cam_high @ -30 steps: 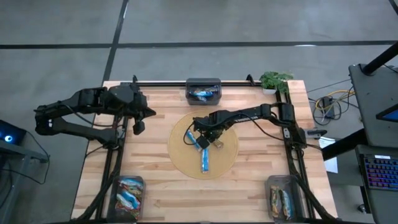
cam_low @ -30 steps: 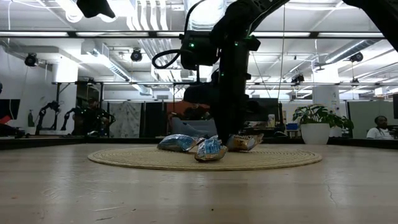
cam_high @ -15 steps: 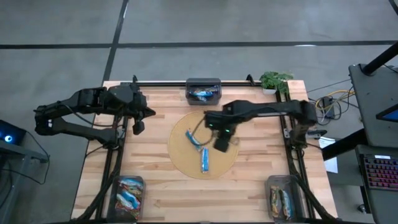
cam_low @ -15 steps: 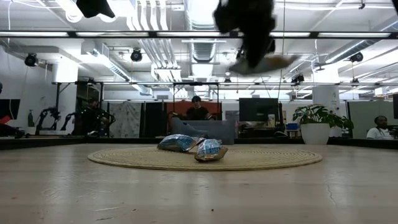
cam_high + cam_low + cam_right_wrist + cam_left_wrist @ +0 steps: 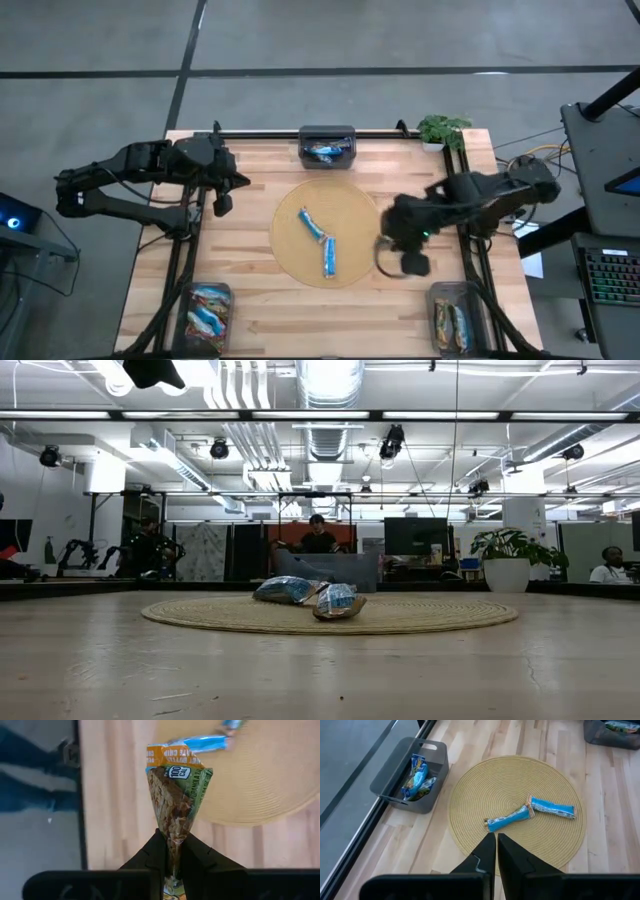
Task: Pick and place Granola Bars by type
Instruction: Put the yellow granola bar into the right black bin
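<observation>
**Right gripper carries a bar off the mat**

Two blue bars (image 5: 321,240) lie on the round mat (image 5: 355,215), end to end in a bent line near its middle. One grey bin (image 5: 327,146) sits beyond the mat's far edge with a blue bar inside. A second bin (image 5: 205,316) sits off the mat's near left, stuffed with several blue-white bars. A third bin (image 5: 456,318) off the mat's near right holds brown bars.

The right gripper (image 5: 171,851) is pinched tight on an orange-and-green bar (image 5: 174,795), which stands straight out from the fingers. That arm reaches in from the right, bent, gripper just off the mat's right edge, between the mat and the third bin.

The left gripper (image 5: 496,845) hangs left of the mat, fingers fully shut, holding nothing.
</observation>
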Robot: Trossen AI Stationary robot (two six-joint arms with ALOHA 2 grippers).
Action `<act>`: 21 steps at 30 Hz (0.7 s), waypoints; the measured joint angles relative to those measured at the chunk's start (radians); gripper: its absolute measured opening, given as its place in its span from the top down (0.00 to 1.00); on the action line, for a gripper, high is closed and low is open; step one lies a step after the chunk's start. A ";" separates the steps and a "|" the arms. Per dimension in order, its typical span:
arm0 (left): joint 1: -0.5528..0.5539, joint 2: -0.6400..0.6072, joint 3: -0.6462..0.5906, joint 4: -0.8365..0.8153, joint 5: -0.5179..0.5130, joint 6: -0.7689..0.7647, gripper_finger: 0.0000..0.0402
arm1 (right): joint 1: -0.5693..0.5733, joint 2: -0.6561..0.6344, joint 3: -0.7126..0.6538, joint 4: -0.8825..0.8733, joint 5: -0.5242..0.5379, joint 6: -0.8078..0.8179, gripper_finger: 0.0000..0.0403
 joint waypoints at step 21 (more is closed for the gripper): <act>0.000 0.004 0.000 0.002 0.000 -0.025 1.00 | 0.493 -0.010 -0.033 0.004 -0.179 0.310 0.93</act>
